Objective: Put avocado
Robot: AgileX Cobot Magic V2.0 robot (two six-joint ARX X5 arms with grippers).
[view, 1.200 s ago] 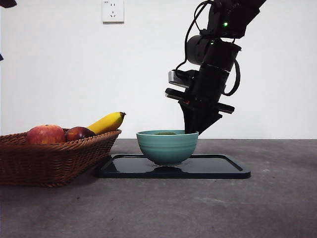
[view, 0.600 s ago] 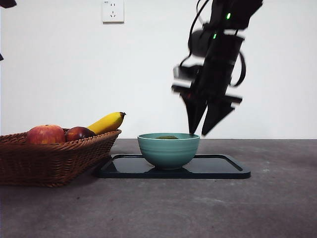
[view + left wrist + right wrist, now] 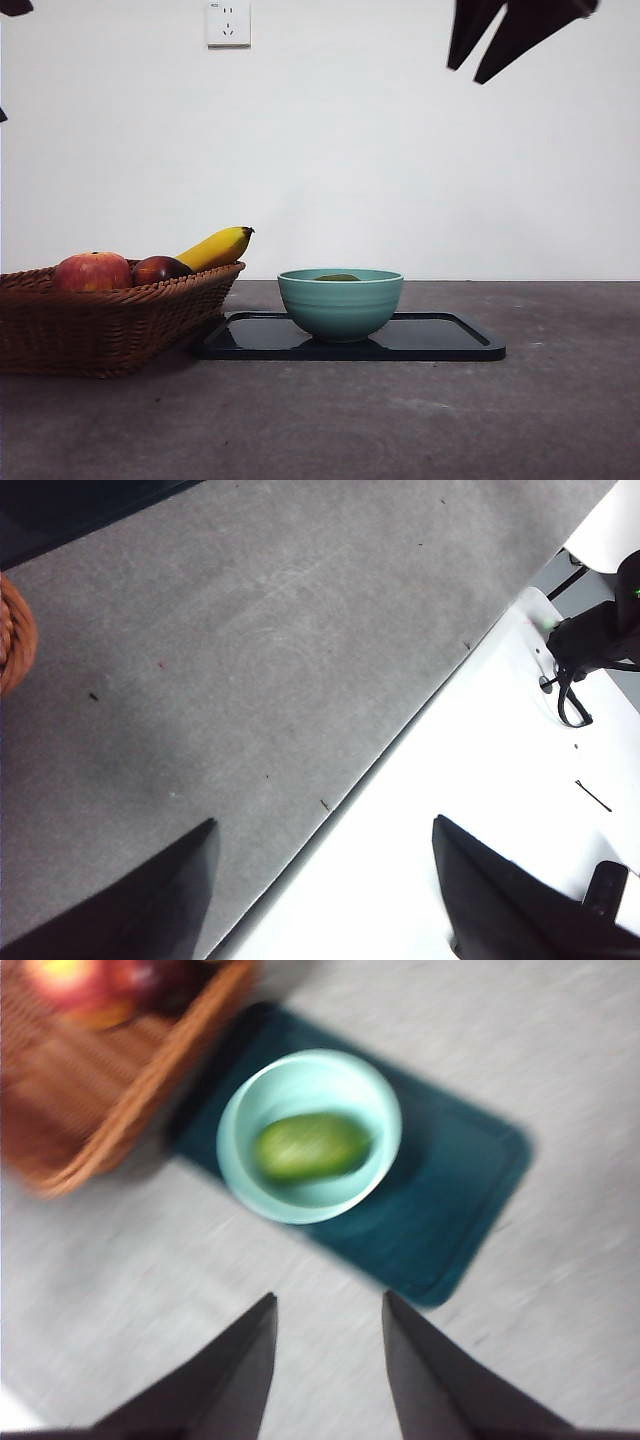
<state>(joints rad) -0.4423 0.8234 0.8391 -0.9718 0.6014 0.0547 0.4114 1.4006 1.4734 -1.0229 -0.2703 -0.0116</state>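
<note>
The avocado lies in the teal bowl, well below the right gripper, at its 7 o'clock; jaws apart, empty. Left gripper spread too.

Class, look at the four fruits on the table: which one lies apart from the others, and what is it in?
The avocado. It lies alone in the teal bowl on the tray; the apple, dark fruit and banana share the basket.

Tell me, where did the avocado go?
The avocado lies inside the teal bowl, which stands on the dark tray just right of the fruit basket in the front view.
</note>
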